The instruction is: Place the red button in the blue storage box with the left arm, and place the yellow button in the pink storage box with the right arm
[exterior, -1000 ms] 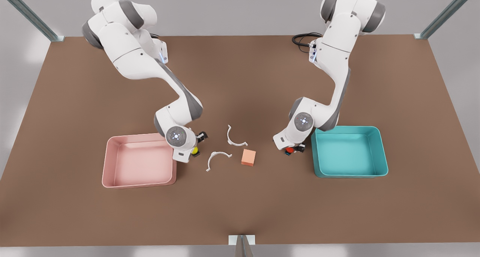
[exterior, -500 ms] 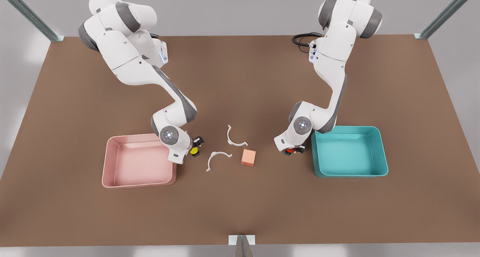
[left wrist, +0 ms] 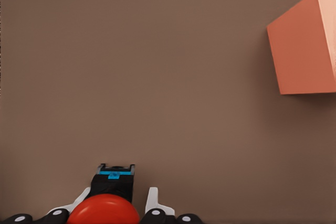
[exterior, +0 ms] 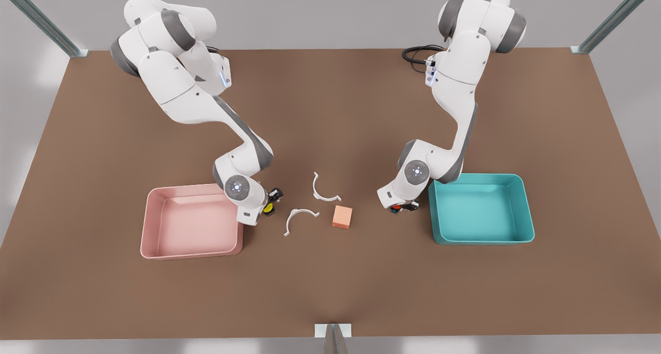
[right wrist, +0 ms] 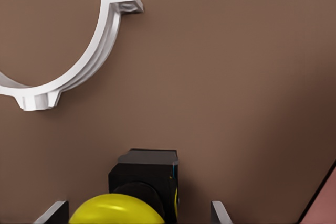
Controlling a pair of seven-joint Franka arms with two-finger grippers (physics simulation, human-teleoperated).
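Brown worktop (exterior: 330,292), grey metal frame posts at corners, pale grey surround. Pink box (exterior: 191,222) near front view's left, blue box (exterior: 481,208) right; orange cube (exterior: 342,216) and two white curved clips (exterior: 298,218) between. Right hand's open fingers straddle yellow button (exterior: 268,208) just beside pink box. Left hand (exterior: 402,207) pinches red button (exterior: 396,208) beside blue box. Since earlier frame: both arms slightly shifted, buttons barely displaced.
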